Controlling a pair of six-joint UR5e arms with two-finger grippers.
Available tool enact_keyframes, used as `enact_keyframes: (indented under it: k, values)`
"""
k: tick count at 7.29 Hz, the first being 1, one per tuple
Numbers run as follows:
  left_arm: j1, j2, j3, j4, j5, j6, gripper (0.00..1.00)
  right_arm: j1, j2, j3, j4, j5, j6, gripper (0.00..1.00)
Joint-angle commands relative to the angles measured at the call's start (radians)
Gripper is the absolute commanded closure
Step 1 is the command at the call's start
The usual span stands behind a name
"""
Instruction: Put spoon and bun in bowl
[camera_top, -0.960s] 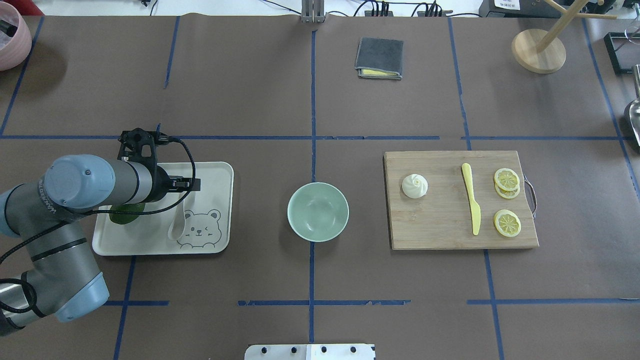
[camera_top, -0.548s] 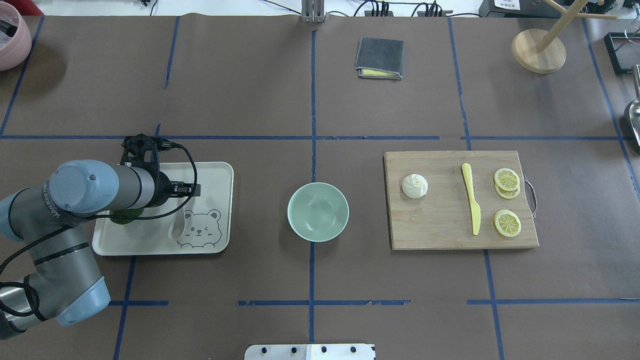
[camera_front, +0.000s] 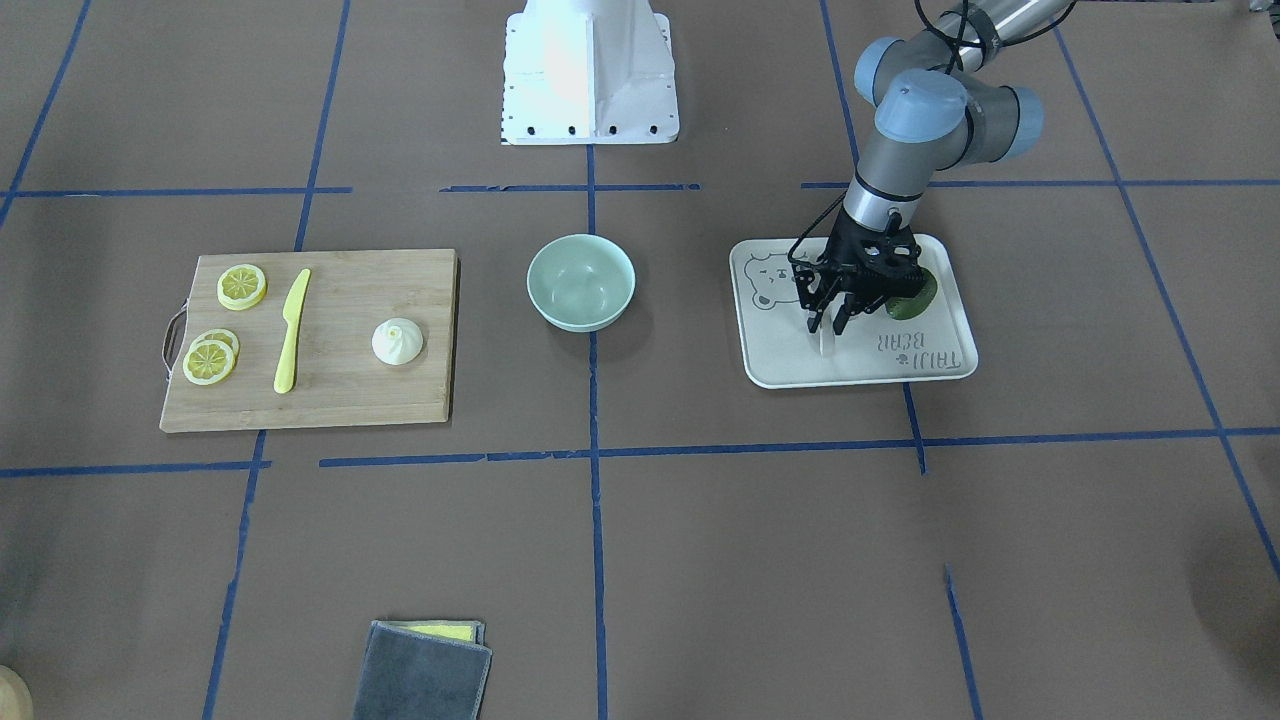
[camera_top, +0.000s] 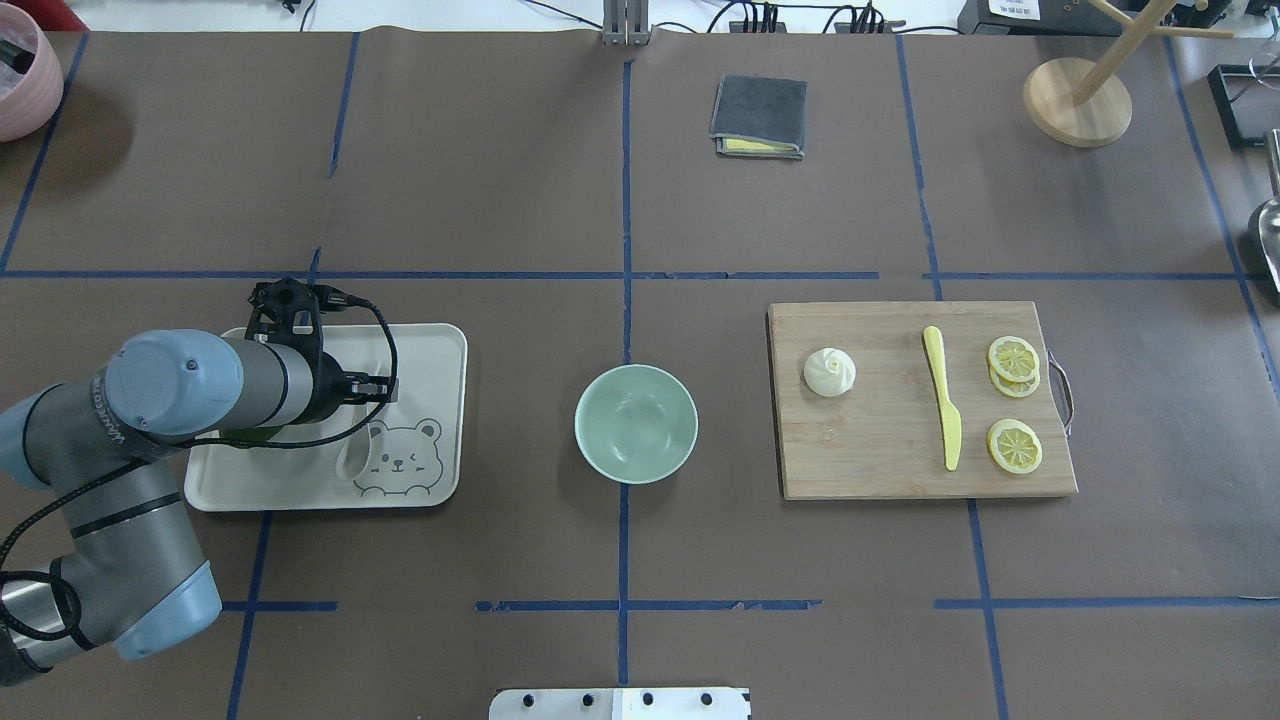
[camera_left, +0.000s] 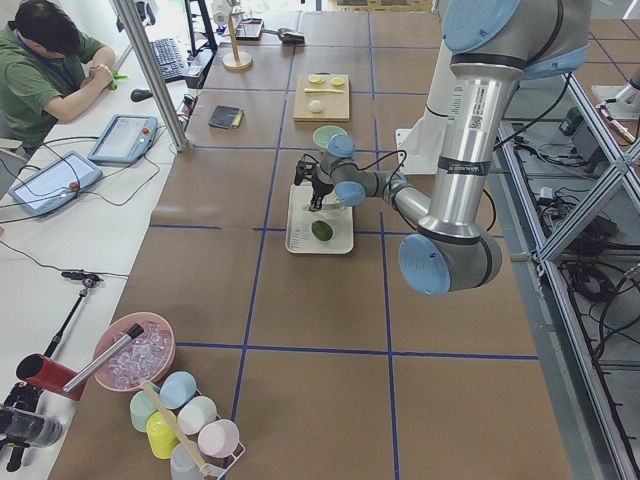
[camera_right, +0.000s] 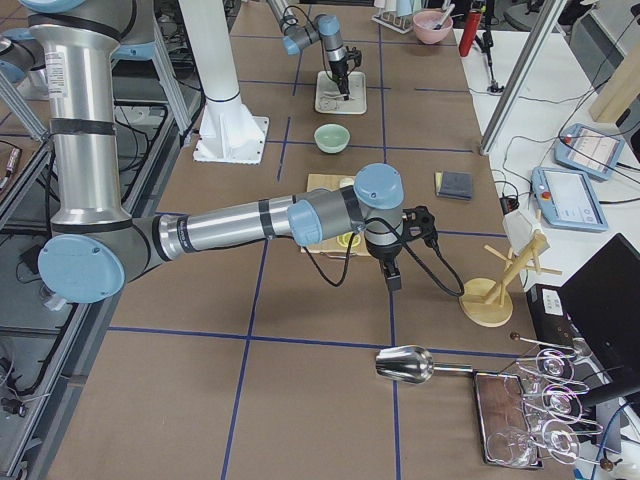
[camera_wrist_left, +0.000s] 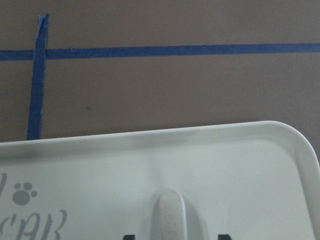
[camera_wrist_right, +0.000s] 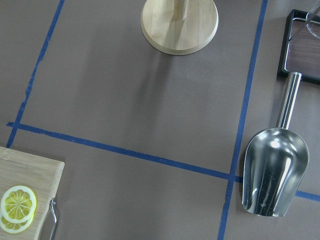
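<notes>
Left arm (camera_top: 268, 380): silver-grey metal tubes joined by rounded pale blue caps, one dotted with small screws. Small dark lettering runs along one segment. A black cable loops to its black, open-framed tool (camera_front: 826, 326). The right arm (camera_right: 230, 224) matches: silver tubes, blue caps, black cable.

The left gripper (camera_front: 828, 325) sinks closer to the tray (camera_top: 440, 345), its open fingers now down on either side of the handle of the spoon (camera_top: 352, 458) lying there. The left arm (camera_top: 170, 385) swings with it across the tray, covering more of the green piece (camera_front: 918, 288), which from overhead is now just a sliver.
</notes>
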Motion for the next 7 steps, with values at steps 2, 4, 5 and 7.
enact_keyframes:
  k: [2,4,5,7]
  values:
    - [-0.002,0.002,-0.018,0.002,0.011,0.000,1.00,0.000,-0.001,0.000,-0.001,0.000,0.000,0.00]
    - [-0.003,-0.058,-0.111,0.181,0.008,-0.012,1.00,0.000,-0.001,0.000,0.001,0.000,0.000,0.00]
    - [-0.002,-0.152,-0.100,0.296,0.009,-0.167,1.00,0.000,-0.003,0.001,0.001,0.000,0.000,0.00]
    - [0.021,-0.350,-0.080,0.486,0.020,-0.466,1.00,0.000,-0.006,0.004,0.001,0.000,0.000,0.00]
